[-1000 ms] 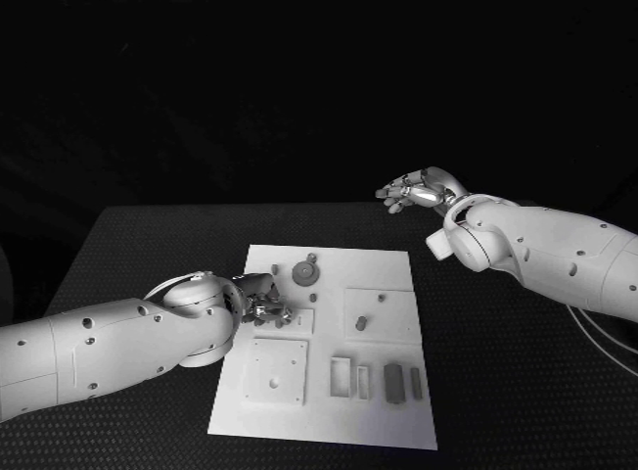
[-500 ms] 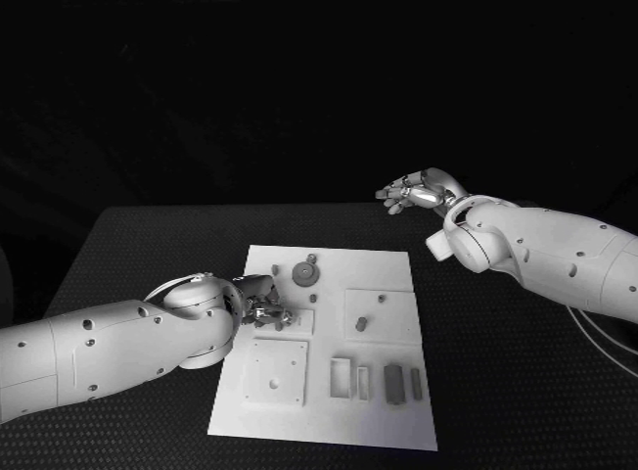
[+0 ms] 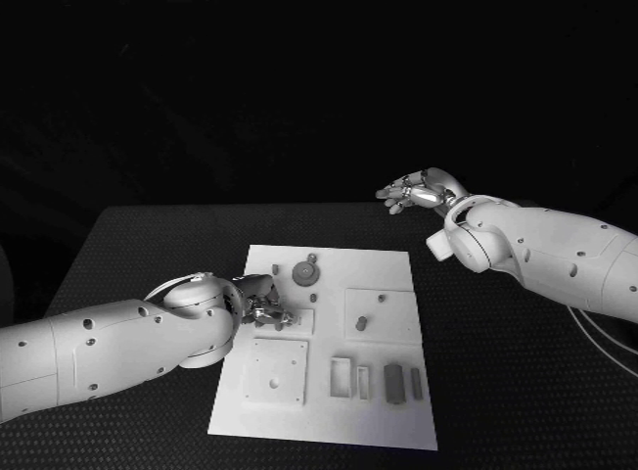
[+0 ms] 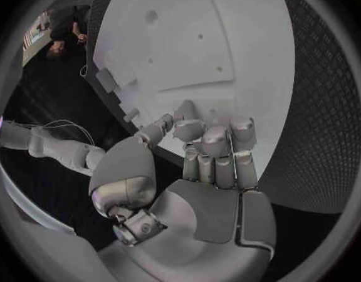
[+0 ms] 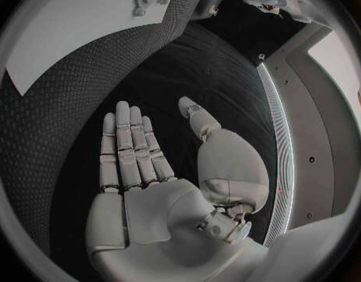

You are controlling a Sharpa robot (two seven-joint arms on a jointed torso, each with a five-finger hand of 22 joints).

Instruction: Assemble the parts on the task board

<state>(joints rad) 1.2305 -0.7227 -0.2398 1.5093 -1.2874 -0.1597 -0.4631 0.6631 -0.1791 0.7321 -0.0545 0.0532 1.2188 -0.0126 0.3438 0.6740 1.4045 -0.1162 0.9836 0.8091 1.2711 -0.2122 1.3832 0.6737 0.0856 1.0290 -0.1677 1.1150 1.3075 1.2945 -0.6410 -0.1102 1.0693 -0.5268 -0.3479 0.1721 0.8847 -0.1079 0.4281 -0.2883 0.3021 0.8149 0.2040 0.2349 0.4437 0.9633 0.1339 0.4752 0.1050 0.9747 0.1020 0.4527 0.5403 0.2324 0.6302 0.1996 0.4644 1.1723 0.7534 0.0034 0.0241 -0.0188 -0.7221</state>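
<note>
The task board [image 3: 389,264] is set at the middle of the table [image 3: 136,245]. The left hand [image 3: 263,300] is placed over the board's left edge, beside a raised square block [image 3: 280,370] nearer in. The right hand [image 3: 418,191] is held off the board, beyond its far right corner.

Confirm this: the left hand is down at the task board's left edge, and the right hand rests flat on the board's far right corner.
Not quite. The right hand is off the task board, raised beyond its far edge with fingers open, as the head view shows. The left hand is indeed at the board's left edge.
</note>
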